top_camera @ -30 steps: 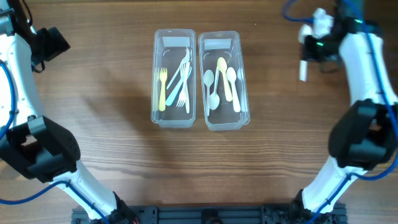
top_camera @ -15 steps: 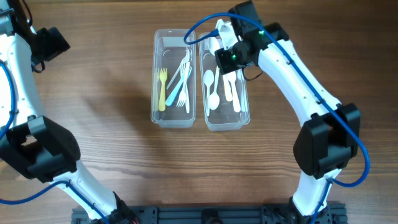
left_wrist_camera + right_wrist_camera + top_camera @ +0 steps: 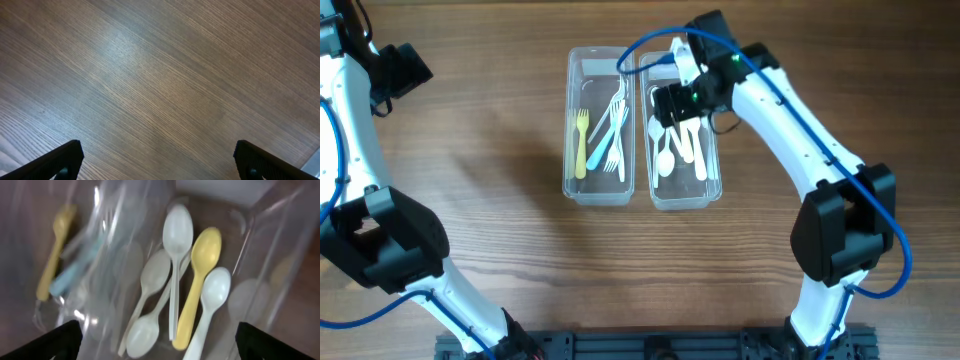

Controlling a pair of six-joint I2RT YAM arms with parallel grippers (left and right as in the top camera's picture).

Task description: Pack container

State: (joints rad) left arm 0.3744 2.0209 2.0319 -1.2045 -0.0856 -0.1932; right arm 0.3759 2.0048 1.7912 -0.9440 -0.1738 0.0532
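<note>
Swinging in from the far right of the surface, my right end effector now sits above the right container. A second ago it was well off to the side; the big crossing is over, and in the last half second it has only slid slightly toward the wall shared with the left container. My wrist view looks straight down on the spoons lying loosely overlapped on the container floor, a yellow spoon among the pale ones. The two fingertips stand wide apart at the lower corners with nothing between them, so this end effector is spread open and empty. The picture is smeared, which I take to mean I have not quite settled. The forks lie in the left container, beside the spoons but kept apart by the walls, and both containers rest side by side, touching, near the far middle of the surface. I see no loose cutlery on the wood, so I judge the sorting close to done and this pass the delivery of another white spoon into the right container. My left end effector hangs far to the left over bare wood, fingers also parted and holding nothing.
</note>
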